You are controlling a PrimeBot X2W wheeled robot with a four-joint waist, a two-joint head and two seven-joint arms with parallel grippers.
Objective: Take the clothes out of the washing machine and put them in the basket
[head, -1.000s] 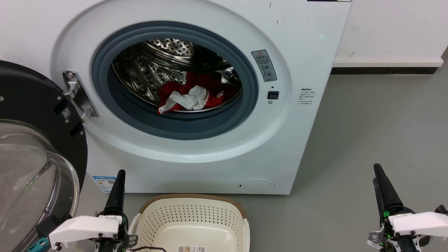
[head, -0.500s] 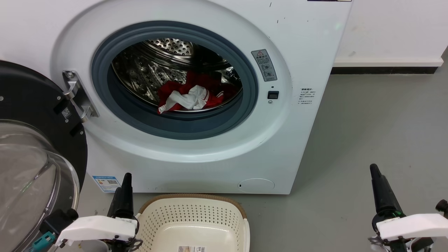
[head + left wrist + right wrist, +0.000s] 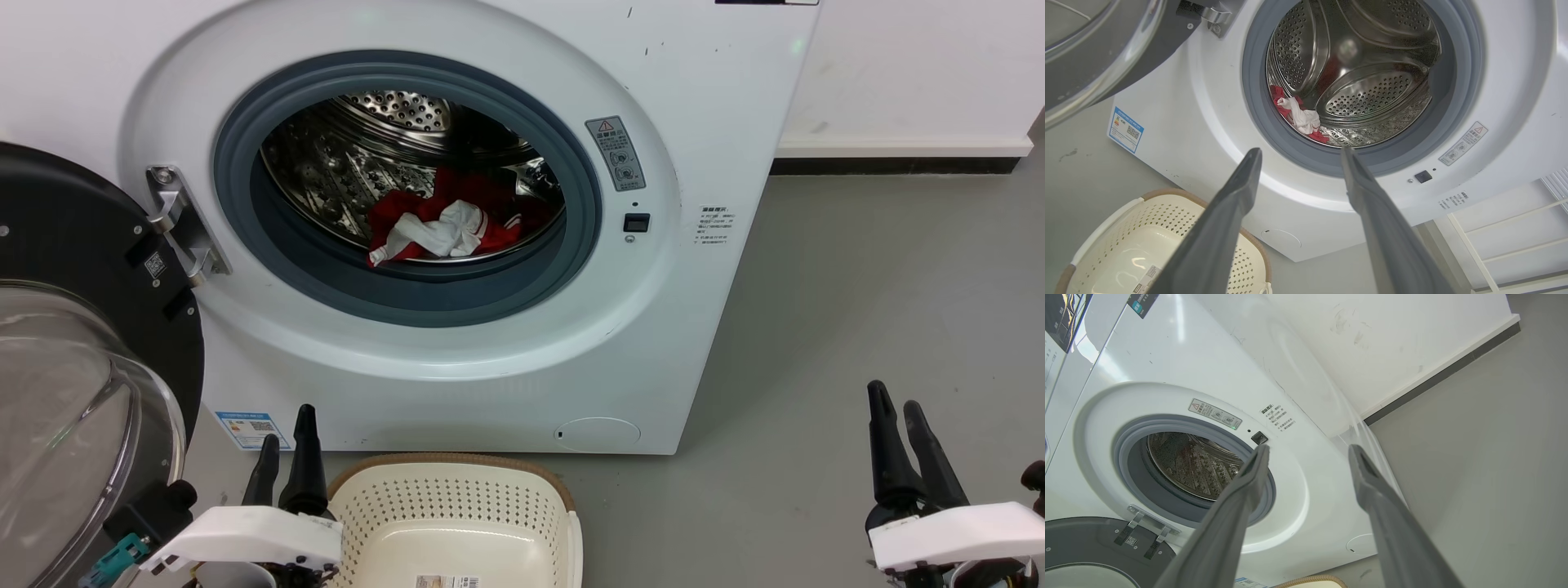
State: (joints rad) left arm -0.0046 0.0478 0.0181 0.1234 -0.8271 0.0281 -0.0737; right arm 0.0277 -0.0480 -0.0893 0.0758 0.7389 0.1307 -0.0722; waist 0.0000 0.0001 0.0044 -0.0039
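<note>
We see the clothes (image 3: 445, 224), a red bundle with white on top, lying low in the drum of the washing machine (image 3: 718, 98), just behind its grey gasket; whether that is one garment or two we cannot tell. The machine's door (image 3: 73, 237) is swung wide left of the porthole, and the basket (image 3: 449, 460) stands on the floor just in front of the machine, below the porthole. Our left gripper (image 3: 287, 426) hangs beside the basket and our right gripper (image 3: 893, 394) off the machine's right corner, each with fingers parted and holding nothing.
</note>
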